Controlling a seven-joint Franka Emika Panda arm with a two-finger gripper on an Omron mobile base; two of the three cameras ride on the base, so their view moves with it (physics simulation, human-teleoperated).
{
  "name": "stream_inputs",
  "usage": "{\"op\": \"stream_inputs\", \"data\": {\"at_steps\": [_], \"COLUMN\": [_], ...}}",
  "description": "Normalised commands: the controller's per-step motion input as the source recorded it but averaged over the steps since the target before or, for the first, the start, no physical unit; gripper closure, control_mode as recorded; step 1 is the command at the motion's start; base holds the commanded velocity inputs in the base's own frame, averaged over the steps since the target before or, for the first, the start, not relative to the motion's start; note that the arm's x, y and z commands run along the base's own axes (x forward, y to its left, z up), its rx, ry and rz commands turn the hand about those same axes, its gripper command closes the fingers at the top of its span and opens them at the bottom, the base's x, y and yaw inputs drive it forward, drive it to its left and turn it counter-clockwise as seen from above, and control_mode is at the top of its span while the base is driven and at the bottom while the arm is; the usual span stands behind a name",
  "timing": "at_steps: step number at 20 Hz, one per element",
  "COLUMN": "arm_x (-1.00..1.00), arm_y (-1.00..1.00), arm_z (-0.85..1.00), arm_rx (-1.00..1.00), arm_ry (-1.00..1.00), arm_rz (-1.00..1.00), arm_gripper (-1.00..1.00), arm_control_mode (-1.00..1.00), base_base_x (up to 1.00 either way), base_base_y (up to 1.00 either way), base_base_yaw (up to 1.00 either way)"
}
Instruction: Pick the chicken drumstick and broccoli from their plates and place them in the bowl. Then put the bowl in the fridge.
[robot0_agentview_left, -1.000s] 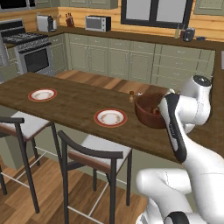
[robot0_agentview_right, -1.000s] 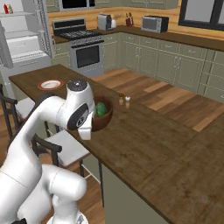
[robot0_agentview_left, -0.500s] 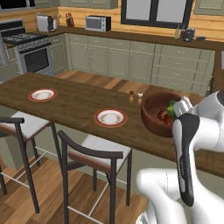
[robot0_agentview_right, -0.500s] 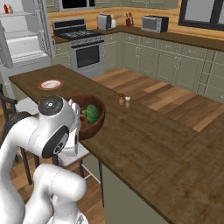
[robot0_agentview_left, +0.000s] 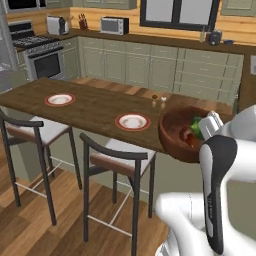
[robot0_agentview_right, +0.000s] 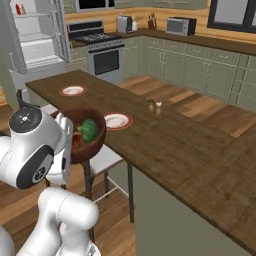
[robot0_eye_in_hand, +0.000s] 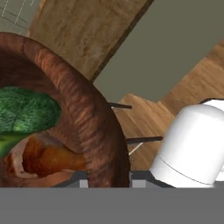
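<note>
Tool (robot0_eye_in_hand: 105, 183) clamped on bowl (robot0_eye_in_hand: 94, 118) rim, tips cut off, drumstick (robot0_eye_in_hand: 48, 157) half under broccoli (robot0_eye_in_hand: 24, 111)

stools (robot0_agentview_left: 120, 155) at counter (robot0_agentview_left: 95, 105) | shakers (robot0_agentview_left: 158, 100) on counter | oven range (robot0_agentview_right: 102, 52) | microwave (robot0_agentview_left: 114, 25) | toaster (robot0_agentview_left: 54, 24)

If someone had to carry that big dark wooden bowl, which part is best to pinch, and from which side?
The rim. The deep dark reddish-brown wooden bowl is too wide to span, but its thin upright wall fits between two fingers, one inside and one outside, coming from above. The pincer is shut on it that way, with the green broccoli floret and reddish-brown chicken drumstick inside.
</note>
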Motion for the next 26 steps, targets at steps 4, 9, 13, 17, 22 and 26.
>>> {"op": "stream_inputs", "data": {"at_steps": [4,9,13,17,22,26], "arm_x": [0.00,0.00,0.00,0.00,0.00,0.00], "arm_y": [0.00,0.00,0.00,0.00,0.00,0.00], "arm_z": [0.00,0.00,0.00,0.00,0.00,0.00], "arm_rx": [0.00,0.00,0.00,0.00,0.00,0.00], "arm_ry": [0.00,0.00,0.00,0.00,0.00,0.00], "arm_rz": [0.00,0.00,0.00,0.00,0.00,0.00], "arm_gripper": [1.00,1.00,1.00,1.00,1.00,1.00], "arm_control_mode": [1.00,1.00,1.00,1.00,1.00,1.00], "base_base_x": [-0.80,-0.05,0.29,0.58,0.67,0.59], "base_base_y": [0.78,1.00,1.00,1.00,1.00,1.00], "base_base_yaw": [0.01,0.00,-0.04,-0.16,-0.16,-0.15]}}
